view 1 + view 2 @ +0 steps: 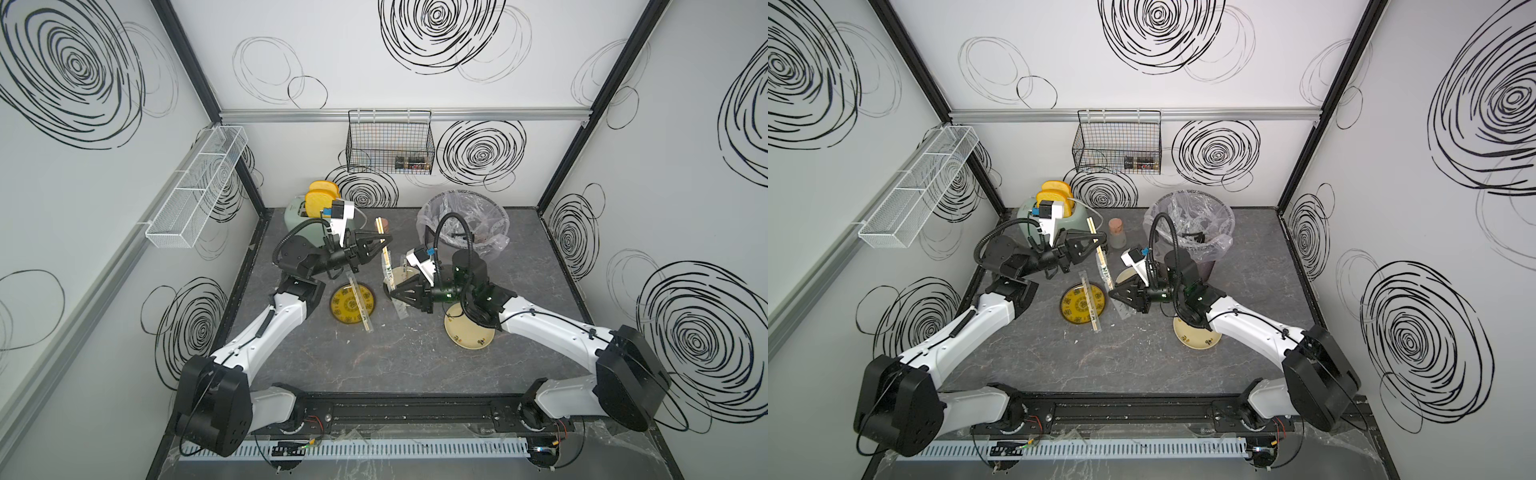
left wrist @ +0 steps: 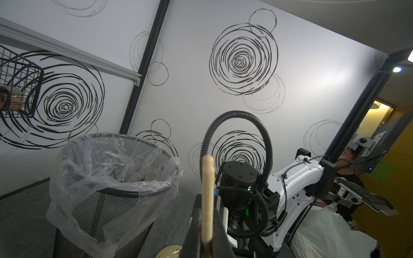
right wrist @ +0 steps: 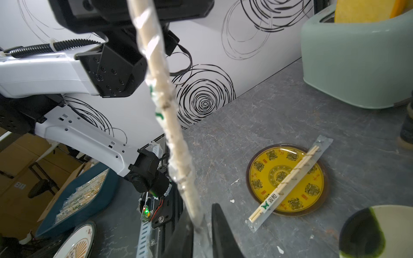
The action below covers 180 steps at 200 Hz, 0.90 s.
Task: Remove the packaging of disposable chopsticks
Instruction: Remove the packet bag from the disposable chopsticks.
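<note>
Grey marbled tabletop (image 1: 395,357), swirl-patterned white walls (image 1: 332,62), sleeved chopsticks (image 1: 360,306) across yellow plate (image 1: 340,308)

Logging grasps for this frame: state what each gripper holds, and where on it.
Left gripper pinches the chopstick pair near its bare end; right gripper is closing on the sleeve at its opposite end.

Far left, a pale green toaster (image 1: 296,211) holds two yellow bread slices (image 1: 318,201). A lined mesh bin (image 1: 1207,266) stands far right. A black wire basket (image 1: 390,143) hangs on the far wall; a yellow plate (image 1: 341,309) sits mid-table.
</note>
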Motion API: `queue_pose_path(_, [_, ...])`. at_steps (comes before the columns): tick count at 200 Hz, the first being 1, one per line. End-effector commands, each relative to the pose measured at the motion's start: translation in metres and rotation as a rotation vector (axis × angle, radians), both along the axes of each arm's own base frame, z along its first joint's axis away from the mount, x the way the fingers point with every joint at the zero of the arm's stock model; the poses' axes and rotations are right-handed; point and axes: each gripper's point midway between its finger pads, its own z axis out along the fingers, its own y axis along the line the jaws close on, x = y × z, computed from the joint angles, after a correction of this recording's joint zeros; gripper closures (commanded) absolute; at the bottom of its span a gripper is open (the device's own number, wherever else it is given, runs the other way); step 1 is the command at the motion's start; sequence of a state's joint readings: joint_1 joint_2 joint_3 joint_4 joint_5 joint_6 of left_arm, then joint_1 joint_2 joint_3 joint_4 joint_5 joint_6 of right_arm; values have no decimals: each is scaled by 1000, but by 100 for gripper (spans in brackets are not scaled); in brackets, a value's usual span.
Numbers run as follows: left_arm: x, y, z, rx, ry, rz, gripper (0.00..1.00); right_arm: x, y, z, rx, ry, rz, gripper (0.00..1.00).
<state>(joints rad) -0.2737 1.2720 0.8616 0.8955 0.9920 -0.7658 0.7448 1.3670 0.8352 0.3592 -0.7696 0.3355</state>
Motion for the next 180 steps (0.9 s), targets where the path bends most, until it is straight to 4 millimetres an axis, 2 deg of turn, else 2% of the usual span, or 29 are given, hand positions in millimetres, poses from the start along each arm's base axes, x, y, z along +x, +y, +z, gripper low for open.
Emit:
queue_pose_path(1, [-13,1,13,-14,-79,-21,100,-6,-2,-8,-3,8,12,90])
queue_pose_path(57, [-12,2,13,-13,-79,-17,100,-15,-11,-32,-39,58,-11,100])
queue_pose_path(102, [-12,2,13,-12,-78,-18,100,-15,-16,-38,-53,70,-32,100])
queue_pose_path(180, [-12,2,13,-12,-79,-18,100,-18,-27,-60,-112,113,-82,100])
